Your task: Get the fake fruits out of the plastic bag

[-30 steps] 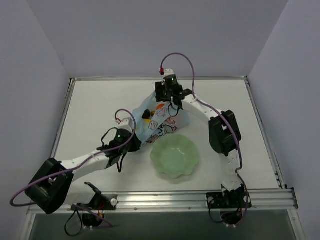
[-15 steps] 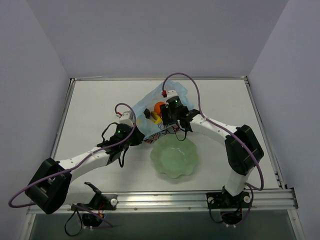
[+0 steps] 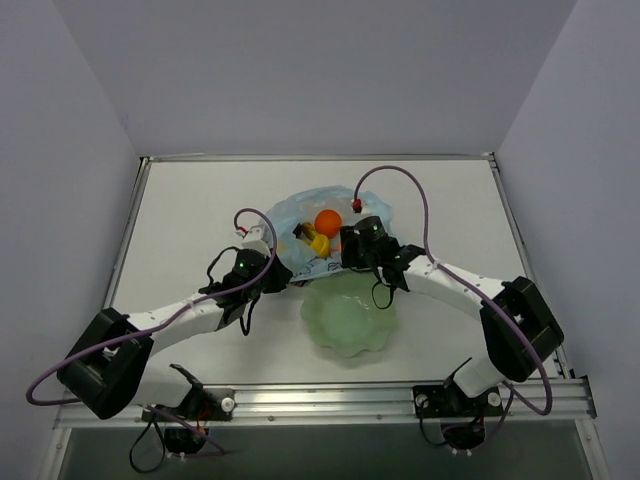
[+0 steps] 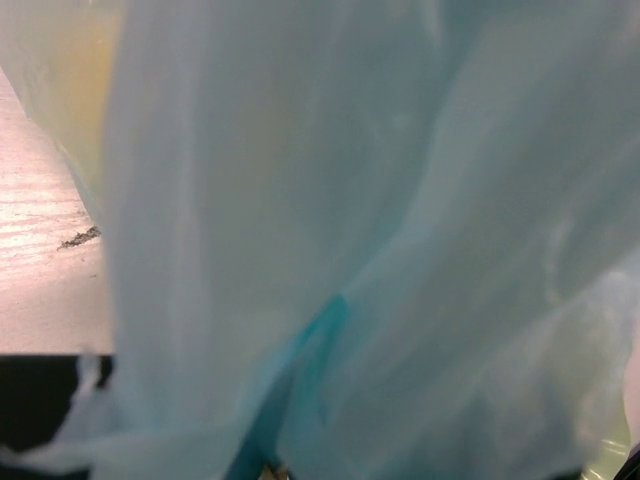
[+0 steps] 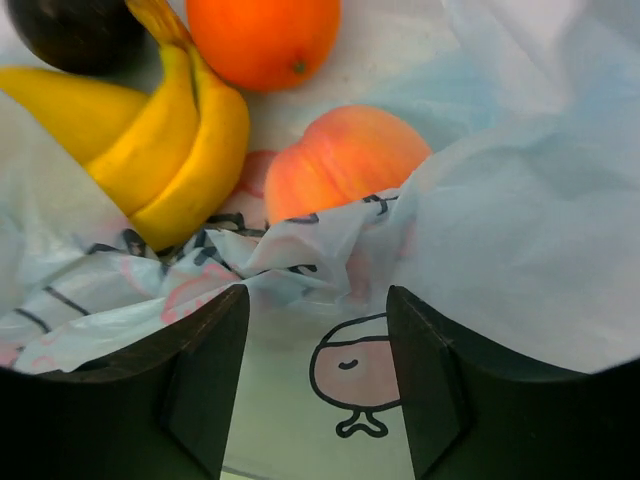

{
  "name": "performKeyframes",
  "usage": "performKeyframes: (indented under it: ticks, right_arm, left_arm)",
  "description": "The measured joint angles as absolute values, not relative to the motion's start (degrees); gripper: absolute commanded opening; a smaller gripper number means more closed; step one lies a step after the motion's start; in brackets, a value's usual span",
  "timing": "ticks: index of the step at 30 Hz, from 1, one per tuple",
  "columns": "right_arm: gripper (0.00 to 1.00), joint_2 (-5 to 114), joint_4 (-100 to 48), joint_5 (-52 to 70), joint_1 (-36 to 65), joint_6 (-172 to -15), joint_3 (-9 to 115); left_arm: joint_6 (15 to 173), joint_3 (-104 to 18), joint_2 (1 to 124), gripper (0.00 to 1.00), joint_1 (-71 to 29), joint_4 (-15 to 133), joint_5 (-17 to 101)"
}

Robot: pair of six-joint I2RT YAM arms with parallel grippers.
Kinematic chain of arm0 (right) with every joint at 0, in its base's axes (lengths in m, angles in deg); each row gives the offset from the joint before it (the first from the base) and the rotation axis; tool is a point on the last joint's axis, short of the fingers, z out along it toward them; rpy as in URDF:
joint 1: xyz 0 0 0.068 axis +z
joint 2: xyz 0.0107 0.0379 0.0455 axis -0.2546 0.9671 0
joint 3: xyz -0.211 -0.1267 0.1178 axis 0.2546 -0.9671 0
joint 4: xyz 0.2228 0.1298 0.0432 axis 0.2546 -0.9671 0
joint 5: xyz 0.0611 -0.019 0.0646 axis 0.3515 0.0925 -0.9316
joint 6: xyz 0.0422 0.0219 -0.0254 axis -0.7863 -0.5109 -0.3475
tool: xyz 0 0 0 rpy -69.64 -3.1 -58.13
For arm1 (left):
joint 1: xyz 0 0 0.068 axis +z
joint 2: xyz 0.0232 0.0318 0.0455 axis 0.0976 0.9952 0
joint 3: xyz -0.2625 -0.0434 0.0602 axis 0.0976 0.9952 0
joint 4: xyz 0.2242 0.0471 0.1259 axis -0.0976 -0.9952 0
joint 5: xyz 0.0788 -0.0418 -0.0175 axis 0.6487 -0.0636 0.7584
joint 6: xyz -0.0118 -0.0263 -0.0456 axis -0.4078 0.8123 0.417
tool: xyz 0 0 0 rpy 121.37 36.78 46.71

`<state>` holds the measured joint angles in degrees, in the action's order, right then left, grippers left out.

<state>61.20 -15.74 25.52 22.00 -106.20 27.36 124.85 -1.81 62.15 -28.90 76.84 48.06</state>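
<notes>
Cannot see the left gripper [image 3: 268,262] fingertips: only blurred blue film in its wrist view. On the tabletop [image 3: 180,220], plastic bag [image 3: 285,212], thin, pale blue, printed, lying open around orange [image 5: 262,35], peach [image 5: 340,160], bananas [image 5: 180,140] and a cut-off dark fruit [image 5: 70,30]. Left jaws clenched on the bag's edge. Right gripper [image 5: 315,380] jaws released, moderately apart above the film, holding nothing.

We count one bag [image 3: 288,212], one bowl [image 3: 386,322], one orange [image 5: 262,38], one peach [image 5: 340,160], one dark round fruit [image 5: 62,30], and at least two bananas [image 5: 185,150].
</notes>
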Motion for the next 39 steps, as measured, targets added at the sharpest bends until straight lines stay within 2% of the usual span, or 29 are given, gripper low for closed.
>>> performKeyframes:
  ticks: [8, 15, 16, 21, 22, 37, 39]
  right_arm:
    - [0.57, 60.94, -14.98, 25.93, 24.10, -107.18, 36.93]
    - [0.58, 73.14, -8.97, 30.83, 24.98, -108.67, 43.22]
    - [0.59, 75.67, -8.66, 31.66, 24.89, -108.85, 44.40]
    - [0.79, 84.24, -7.83, 34.33, 24.26, -109.28, 47.94]
    - [0.79, 85.05, -7.85, 34.85, 24.23, -109.33, 48.23]
    - [0.80, 94.12, -4.77, 36.34, 22.07, -110.22, 57.47]
    - [0.75, 94.19, -4.75, 36.36, 21.65, -110.57, 57.56]
  left_arm:
    - [124.02, -1.02, 62.00, 0.02, -28.90, 78.19, 47.44]
    - [122.25, -0.61, 61.80, 0.02, -28.90, 79.16, 46.75]
    - [121.99, -0.41, 61.80, 0.02, -28.90, 79.66, 46.64]
    - [121.36, 0.14, 61.80, 0.02, -28.90, 80.36, 45.74]
    - [121.25, 0.14, 61.80, 0.02, -28.90, 80.45, 45.65]
    - [120.94, 0.14, 61.82, 0.02, -28.90, 81.17, 45.48]
    - [120.79, 0.14, 61.82, 0.02, -28.90, 81.19, 45.48]
